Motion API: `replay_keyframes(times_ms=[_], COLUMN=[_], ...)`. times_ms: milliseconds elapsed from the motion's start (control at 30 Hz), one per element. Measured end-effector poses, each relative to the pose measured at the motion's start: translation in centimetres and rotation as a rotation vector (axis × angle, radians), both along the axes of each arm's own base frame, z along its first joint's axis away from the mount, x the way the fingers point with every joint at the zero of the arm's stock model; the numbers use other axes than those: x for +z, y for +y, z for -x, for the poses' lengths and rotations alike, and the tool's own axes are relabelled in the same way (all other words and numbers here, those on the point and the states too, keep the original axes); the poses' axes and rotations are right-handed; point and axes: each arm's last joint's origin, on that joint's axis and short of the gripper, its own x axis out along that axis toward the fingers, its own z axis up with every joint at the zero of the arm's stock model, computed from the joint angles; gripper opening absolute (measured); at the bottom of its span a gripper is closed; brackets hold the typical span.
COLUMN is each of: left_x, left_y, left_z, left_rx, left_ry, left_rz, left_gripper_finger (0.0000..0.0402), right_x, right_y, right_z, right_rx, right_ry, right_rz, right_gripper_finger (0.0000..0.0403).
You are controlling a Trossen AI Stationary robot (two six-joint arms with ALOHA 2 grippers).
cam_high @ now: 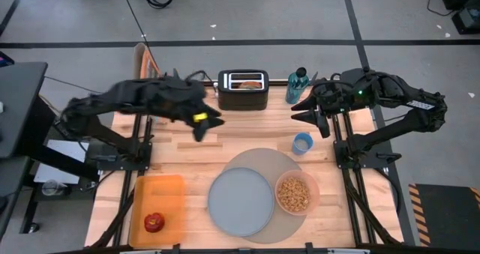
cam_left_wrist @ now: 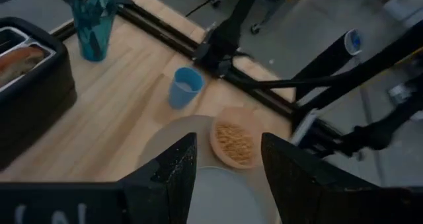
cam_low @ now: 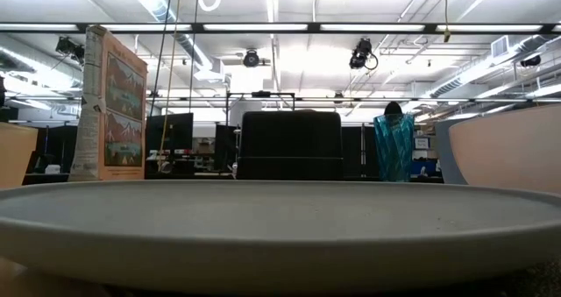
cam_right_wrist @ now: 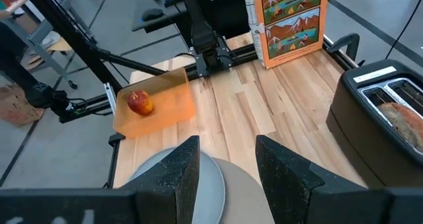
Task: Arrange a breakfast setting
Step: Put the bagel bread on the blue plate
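The breakfast setting lies at the near middle of the table. A grey-blue plate (cam_high: pixel 240 201) and a pink bowl (cam_high: pixel 296 194) of cereal rest on a round grey mat (cam_high: pixel 264 162). A small blue cup (cam_high: pixel 302 143) stands just beyond the mat. A red apple (cam_high: pixel 154 222) lies on an orange tray (cam_high: pixel 159 194) at the near left. A tan bagel (cam_high: pixel 247 82) sticks up from the black toaster (cam_high: pixel 242 91). My left gripper (cam_high: pixel 210 127) hovers open above the table, left of the toaster's front. My right gripper (cam_high: pixel 311 119) hangs open above the cup's far side.
A teal bottle (cam_high: pixel 300 83) stands right of the toaster. A cereal box (cam_high: pixel 146 59) stands at the far left corner. Bare wood lies between the toaster and the mat. In the low view the plate's rim (cam_low: pixel 263 218) fills the foreground.
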Motion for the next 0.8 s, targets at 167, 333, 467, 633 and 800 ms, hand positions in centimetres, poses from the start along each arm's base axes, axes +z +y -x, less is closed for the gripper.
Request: replay_keyframes(times_ms=[167,333,467,633,800], left_x=[-2.2,-3.3,-3.7,-4.2,-5.0], left_y=[0.3,0.1,-0.6,-2.8,-5.2], left_z=[-3.7,-5.5,-6.2,-5.8,-4.7], left_rx=[-0.015,-0.069,-0.102,-0.162,-0.228], left_ry=[0.062,0.085,0.084,0.142,0.253], left_rz=[-0.044,-0.051,-0.039,-0.024,-0.106], left_gripper_finger=[0.0176,0.0176,0.0176,0.0176,0.0174], right_x=[-0.2,-1.6,-3.7,-6.4,-8.4], right_y=[0.0,-1.2,-3.0,-6.8,-10.7], right_z=[0.0,-2.9,-6.6,-10.1,-12.2], right_rx=[-0.01,-0.012,0.036,0.019,-0.002], right_ry=[0.016,0.1,0.183,0.261,0.27], right_rz=[-0.022,0.037,0.117,0.192,0.224], right_gripper_finger=[0.0155,0.0152,0.0151,0.015,0.015])
